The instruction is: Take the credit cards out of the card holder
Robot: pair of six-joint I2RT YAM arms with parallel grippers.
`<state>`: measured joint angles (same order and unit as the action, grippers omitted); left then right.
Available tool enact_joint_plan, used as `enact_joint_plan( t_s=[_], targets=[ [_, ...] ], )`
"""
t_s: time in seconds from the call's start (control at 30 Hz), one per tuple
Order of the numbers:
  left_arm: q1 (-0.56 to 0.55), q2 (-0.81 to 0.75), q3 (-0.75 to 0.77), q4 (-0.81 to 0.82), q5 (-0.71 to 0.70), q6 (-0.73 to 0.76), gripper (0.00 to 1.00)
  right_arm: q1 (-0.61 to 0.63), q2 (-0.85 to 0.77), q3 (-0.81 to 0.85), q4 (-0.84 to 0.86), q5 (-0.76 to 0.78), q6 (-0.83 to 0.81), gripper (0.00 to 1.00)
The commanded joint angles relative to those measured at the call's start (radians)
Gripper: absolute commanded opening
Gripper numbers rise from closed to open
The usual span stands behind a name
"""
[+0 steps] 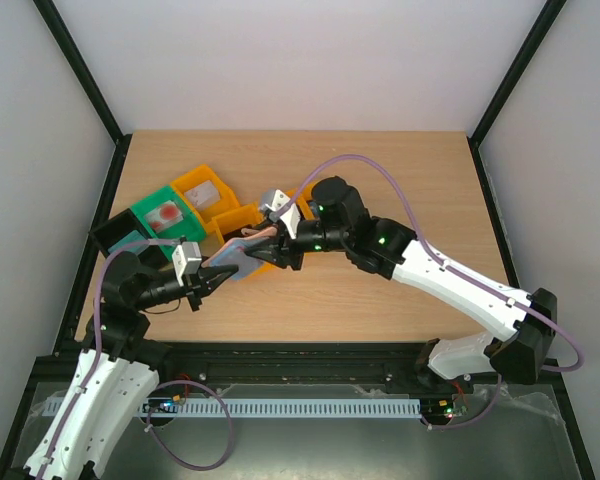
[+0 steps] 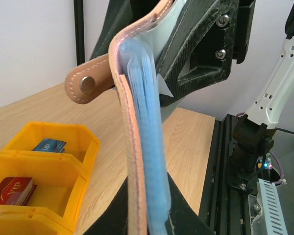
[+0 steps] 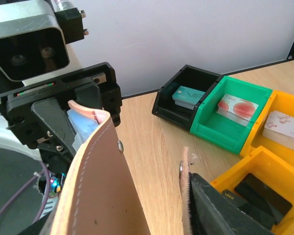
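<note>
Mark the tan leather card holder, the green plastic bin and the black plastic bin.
tan leather card holder (image 3: 100,196), right wrist view, outer flap face.
green plastic bin (image 3: 218,132), right wrist view, near wall.
black plastic bin (image 3: 174,110), right wrist view, near wall.

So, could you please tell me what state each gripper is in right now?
Left gripper: closed on the card holder.
Right gripper: at the card holder; open or closed cannot be told.

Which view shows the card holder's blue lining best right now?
Left wrist: the card holder stands edge-on and close up, with its blue lining running down mid-frame. The right wrist view shows mostly the tan outside, with a little blue near the fold. The top view shows the holder small, with the lining hard to make out.
</note>
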<state>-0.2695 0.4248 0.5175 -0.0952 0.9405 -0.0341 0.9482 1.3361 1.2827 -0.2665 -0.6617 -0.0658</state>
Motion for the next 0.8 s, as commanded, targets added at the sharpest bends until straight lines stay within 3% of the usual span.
enact_joint_plan(
  t_s=[0.0,0.07,0.13,0.17,0.23,0.3,0.33,0.43,0.5,0.53,0.77],
  targets=[
    [-0.001,0.003,0.029,0.056,0.042,-0.023,0.02,0.007,0.019,-0.007,0.082,0.027,0.039,0.48],
    [0.000,0.006,0.027,0.070,0.050,-0.036,0.02,0.008,0.038,-0.002,0.080,0.002,0.045,0.60],
    [-0.002,0.009,0.026,0.079,0.059,-0.042,0.02,0.012,0.057,0.013,0.067,-0.016,0.037,0.61],
    [-0.002,0.010,0.027,0.081,0.060,-0.043,0.02,0.012,0.064,0.021,0.057,-0.025,0.030,0.56],
    [-0.002,0.010,0.029,0.080,0.062,-0.043,0.02,0.011,0.067,0.023,0.054,-0.024,0.021,0.36],
    [-0.002,0.009,0.029,0.084,0.064,-0.053,0.02,0.010,0.065,0.023,0.052,-0.024,0.021,0.04],
    [-0.002,0.007,0.030,0.086,0.066,-0.058,0.02,0.010,0.062,0.021,0.054,-0.034,0.021,0.02],
    [-0.001,0.006,0.029,0.089,0.094,-0.074,0.05,-0.005,0.029,0.001,0.082,-0.094,0.026,0.02],
    [0.000,0.001,0.026,0.105,0.124,-0.092,0.38,-0.040,0.001,-0.023,0.131,-0.175,0.051,0.02],
    [0.001,-0.002,0.024,0.111,0.132,-0.099,0.45,-0.063,-0.012,-0.033,0.163,-0.222,0.073,0.02],
    [0.023,-0.044,0.013,0.121,0.097,-0.086,0.47,-0.091,-0.042,-0.046,0.209,-0.370,0.102,0.02]
  ],
)
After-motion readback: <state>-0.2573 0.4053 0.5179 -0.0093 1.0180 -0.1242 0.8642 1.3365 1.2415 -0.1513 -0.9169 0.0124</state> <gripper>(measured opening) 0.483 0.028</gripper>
